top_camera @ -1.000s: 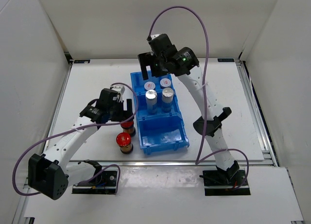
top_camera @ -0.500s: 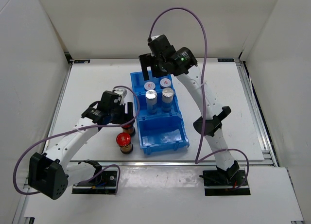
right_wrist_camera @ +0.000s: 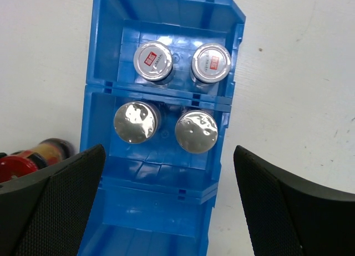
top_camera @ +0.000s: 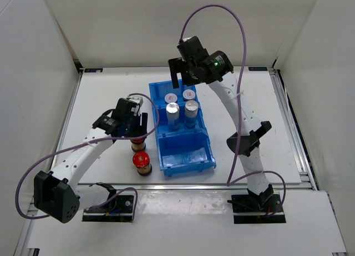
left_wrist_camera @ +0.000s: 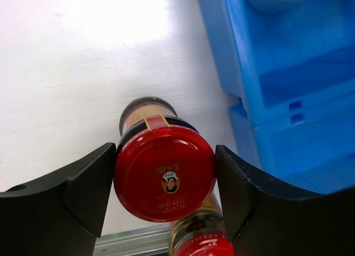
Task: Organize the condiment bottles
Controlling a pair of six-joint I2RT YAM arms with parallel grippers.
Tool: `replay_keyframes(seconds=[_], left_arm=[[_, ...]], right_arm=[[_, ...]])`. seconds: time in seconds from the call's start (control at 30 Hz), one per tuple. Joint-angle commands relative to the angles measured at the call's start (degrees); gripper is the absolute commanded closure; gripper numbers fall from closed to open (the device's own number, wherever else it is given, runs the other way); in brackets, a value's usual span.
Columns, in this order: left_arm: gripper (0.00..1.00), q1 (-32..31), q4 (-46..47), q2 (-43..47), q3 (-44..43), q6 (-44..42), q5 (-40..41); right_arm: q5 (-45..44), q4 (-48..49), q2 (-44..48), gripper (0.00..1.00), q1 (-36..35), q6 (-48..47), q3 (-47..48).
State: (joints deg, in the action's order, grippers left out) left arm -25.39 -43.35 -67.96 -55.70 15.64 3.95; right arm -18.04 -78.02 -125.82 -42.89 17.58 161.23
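Looking down from above, the blue bin (top_camera: pixel 157 138) sat mid-tabletop (top_camera: pixel 111 89). Two red-marked white bottles (top_camera: pixel 171 97) stood in its far compartment and two silver-capped bottles (top_camera: pixel 191 106) in the middle one. Just left of the bin, one red-capped bottle (top_camera: pixel 138 146) sat under the left arm (top_camera: pixel 83 153), with a second red-capped bottle (top_camera: pixel 142 161) nearer the bases.

Over to the left wrist: the left fingers (left_wrist_camera: pixel 83 189) pressed both sides of that red cap, which bore a tiny portrait emblem and a code too small to read.

Right wrist: the right fingers (right_wrist_camera: pixel 55 200) were spread wide above the bin. The grey lids showed red square labels, their writing unreadable.
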Motion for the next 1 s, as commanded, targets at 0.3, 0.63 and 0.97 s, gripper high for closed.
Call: replay_keyframes(seconds=[0.3,0.63,0.97], left_arm=[[0.89,-7.1,-2.0,-1.0,-28.1,-5.5,2.2],[0.89,-16.5,1.7,-10.9,-38.0,-4.5,-14.3],[0.89,-25.5,12.0,-15.1,-29.2,0.6,-15.4]], right_arm=[[-7.8,-15.5,11.5,0.01,1.7,3.2,-10.0],[-5.2,-8.0,30.2,0.01,12.0,9.0,-38.6],[-2.8,-8.4,38.2,0.01,17.4,5.9,-44.0]])
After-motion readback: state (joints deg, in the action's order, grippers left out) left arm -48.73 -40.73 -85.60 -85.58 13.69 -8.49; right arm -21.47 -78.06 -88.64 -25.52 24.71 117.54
